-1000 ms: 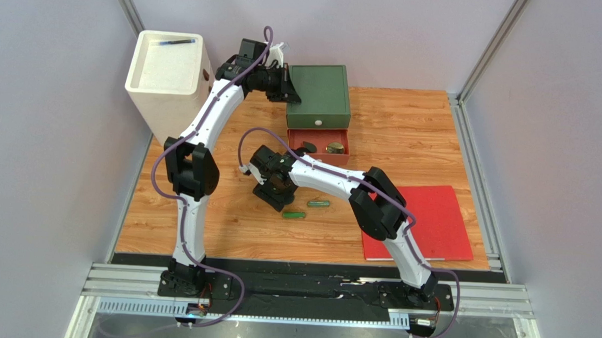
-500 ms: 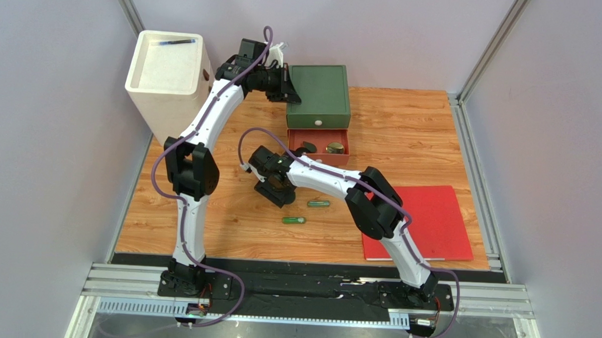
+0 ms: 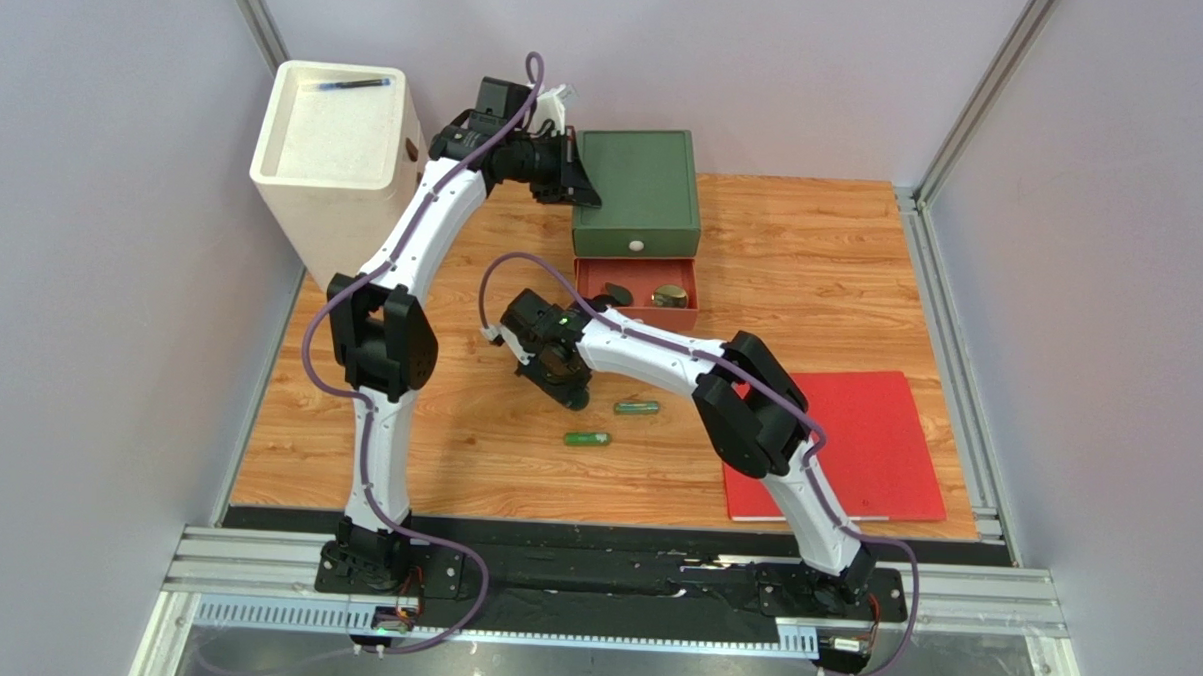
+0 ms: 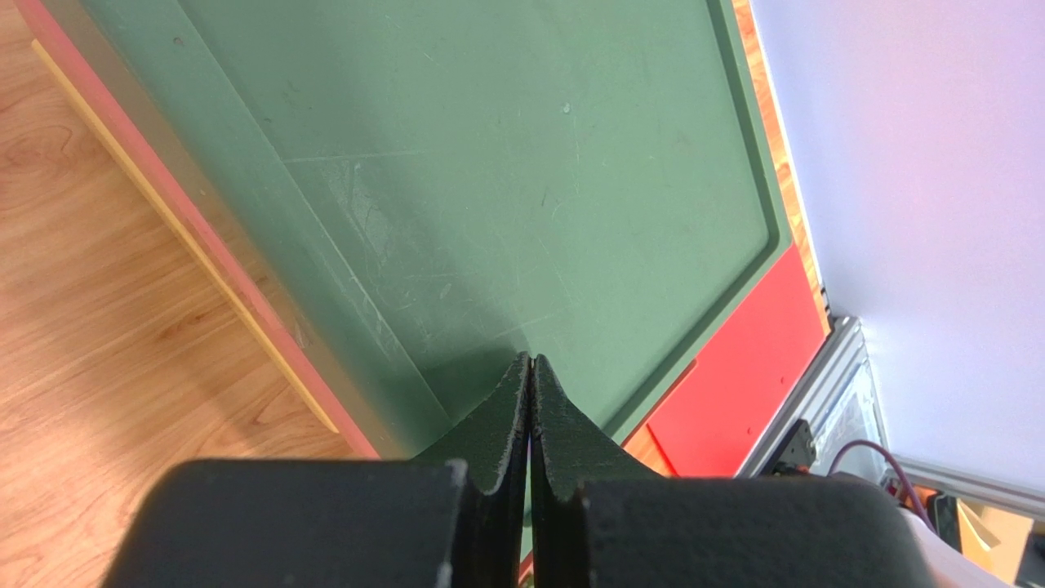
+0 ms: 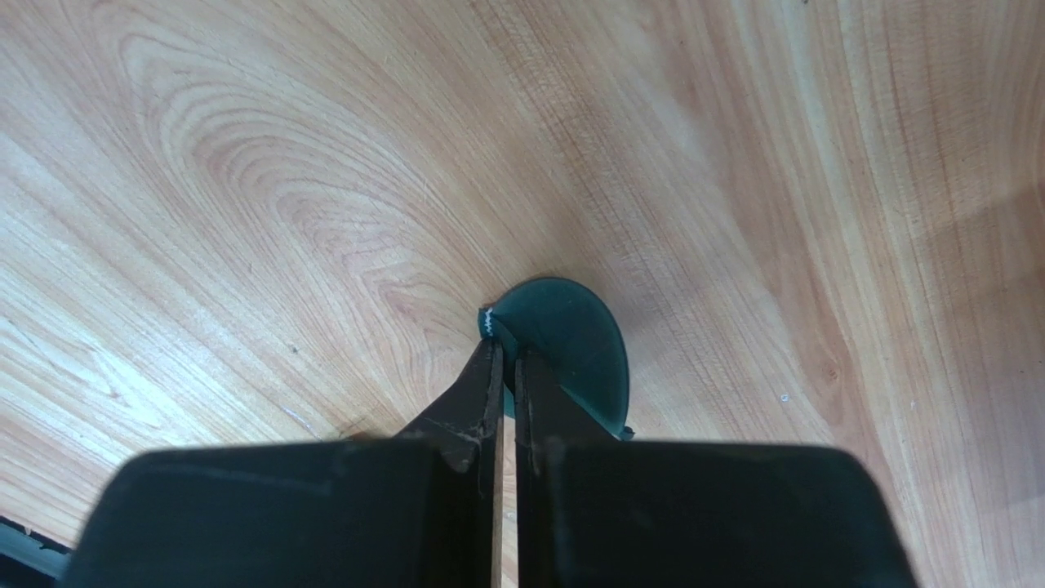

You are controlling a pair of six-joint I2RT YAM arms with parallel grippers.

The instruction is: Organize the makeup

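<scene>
Right gripper [image 5: 505, 353]: jaws drawn together, tips low over the wooden table [image 3: 806, 270] and against the rim of a dark green round compact [image 5: 574, 349]. Whether that rim is pinched cannot be told.

Left gripper [image 4: 530, 364]: jaws closed on nothing, tips at the edge of the green box [image 4: 491, 184] top; contact cannot be confirmed.

Red drawer [image 3: 583, 275] below the box is open, with two small makeup pieces [image 3: 669, 296] inside.

Two slim green tubes [image 3: 589, 438] lie loose on the table near the right gripper, apart from each other.

Red book [image 3: 860, 437] lies flat towards the table's right side
</scene>
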